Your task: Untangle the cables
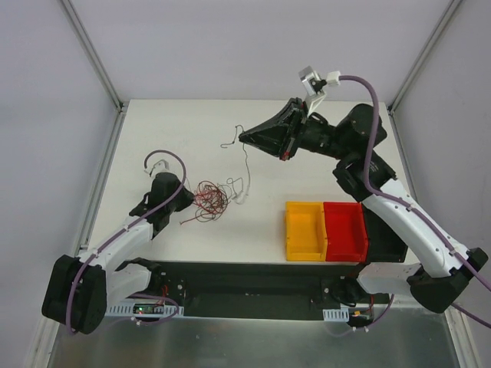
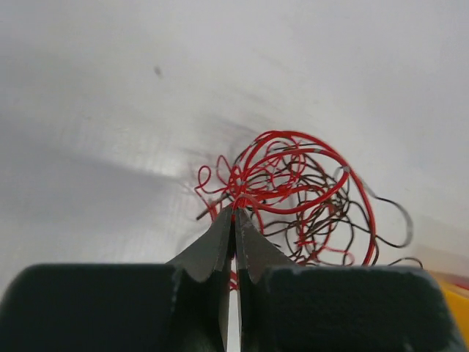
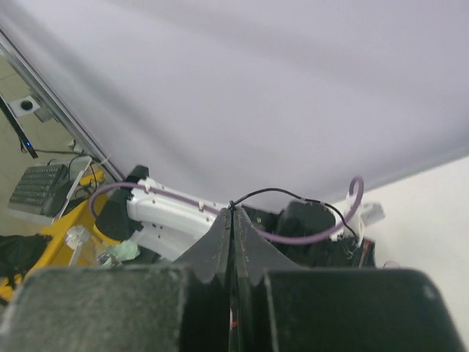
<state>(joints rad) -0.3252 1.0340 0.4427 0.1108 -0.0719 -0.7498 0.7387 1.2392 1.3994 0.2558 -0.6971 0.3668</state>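
The tangle of cables (image 1: 212, 201) lies on the table (image 1: 184, 123) left of centre, with the left gripper (image 1: 186, 201) at its left edge, jaws pressed together on a strand there. Behind it and to the right, the right gripper (image 1: 242, 138) pinches a single cable (image 1: 247, 165) that hangs down to just beside the tangle's right side. Further right, near the front edge, three bins sit side by side — yellow, red and black from left to right.

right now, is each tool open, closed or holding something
left tool: closed on the red tangle
right tool: closed on one black cable
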